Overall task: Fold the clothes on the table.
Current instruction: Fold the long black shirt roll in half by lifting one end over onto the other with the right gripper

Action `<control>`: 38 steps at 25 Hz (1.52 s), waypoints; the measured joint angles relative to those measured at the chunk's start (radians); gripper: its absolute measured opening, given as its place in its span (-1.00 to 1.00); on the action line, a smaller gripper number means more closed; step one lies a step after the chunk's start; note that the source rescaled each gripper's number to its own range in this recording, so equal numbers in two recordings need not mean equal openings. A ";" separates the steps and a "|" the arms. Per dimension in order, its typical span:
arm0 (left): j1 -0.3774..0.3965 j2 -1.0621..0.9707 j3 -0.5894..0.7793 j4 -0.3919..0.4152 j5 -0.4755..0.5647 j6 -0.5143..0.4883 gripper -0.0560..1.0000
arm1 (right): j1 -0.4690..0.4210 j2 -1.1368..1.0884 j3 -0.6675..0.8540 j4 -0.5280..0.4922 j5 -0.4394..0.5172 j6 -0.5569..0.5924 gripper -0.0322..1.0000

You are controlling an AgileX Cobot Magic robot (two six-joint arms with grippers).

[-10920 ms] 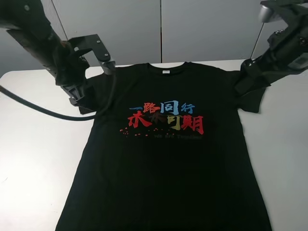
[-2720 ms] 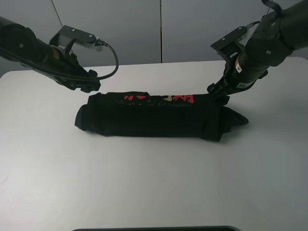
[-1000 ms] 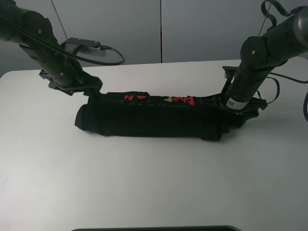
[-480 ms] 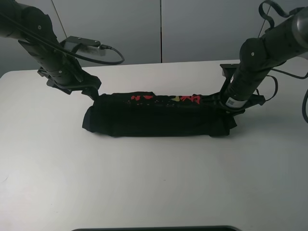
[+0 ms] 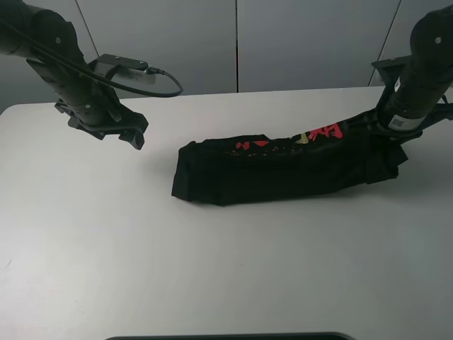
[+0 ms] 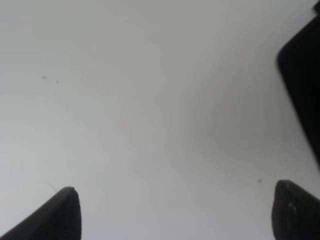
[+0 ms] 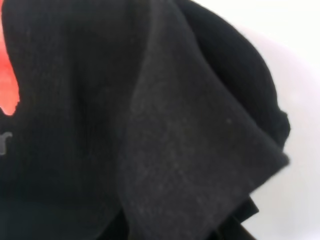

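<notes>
The black T-shirt [image 5: 283,170] is folded into a long band with red print along its top edge. It lies slanted across the middle and right of the white table [image 5: 212,269]. My right gripper [image 5: 380,132] is at the band's right end, shut on the fabric. In the right wrist view black cloth [image 7: 150,130] fills the picture and hides the fingers. My left gripper [image 5: 136,134] is open and empty, left of the shirt and apart from it. The left wrist view shows its fingertips [image 6: 65,215] wide apart over bare table, with the shirt's edge [image 6: 305,80] at one side.
A black cable [image 5: 152,79] loops across the front of the left arm. A dark strip [image 5: 226,336] runs along the table's front edge. A grey panelled wall [image 5: 237,42] stands behind the table.
The right arm has pulled the folded shirt to the right, lifting its right end. The left gripper has let go, stayed in place, and now stands clear of the shirt's left end.
</notes>
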 joint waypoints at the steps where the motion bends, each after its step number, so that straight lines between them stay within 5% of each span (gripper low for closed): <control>1: 0.000 0.000 0.000 0.000 0.000 0.002 0.96 | -0.017 -0.016 -0.002 0.005 0.026 -0.024 -0.49; 4: 0.000 0.000 0.000 0.000 0.000 0.009 0.96 | -0.034 -0.060 -0.039 0.071 0.125 -0.121 -0.49; 9: 0.000 0.000 0.000 0.000 0.000 0.016 0.96 | -0.017 -0.110 -0.148 0.390 0.236 -0.345 -0.49; 13: 0.000 0.000 0.000 0.000 0.000 0.024 0.96 | 0.067 -0.111 -0.224 0.573 0.256 -0.411 -0.49; 20: 0.000 0.000 0.000 0.000 0.000 0.025 0.96 | 0.251 0.002 -0.238 0.686 0.188 -0.412 -0.49; 28: 0.000 0.000 0.000 -0.002 0.002 0.025 0.96 | 0.383 0.204 -0.238 0.760 -0.014 -0.408 -0.47; 30: 0.000 0.000 0.000 -0.002 0.003 0.025 0.96 | 0.382 0.207 -0.238 0.762 -0.020 -0.434 -0.09; 32: 0.000 0.000 0.000 -0.002 0.003 0.025 0.96 | 0.382 0.195 -0.238 0.760 -0.027 -0.454 0.65; 33: 0.000 0.000 0.000 -0.002 0.003 0.025 0.96 | 0.383 0.185 -0.238 0.756 -0.028 -0.468 0.83; 38: 0.000 0.000 0.000 -0.002 0.003 0.025 0.96 | 0.383 0.064 -0.238 0.657 -0.032 -0.503 0.99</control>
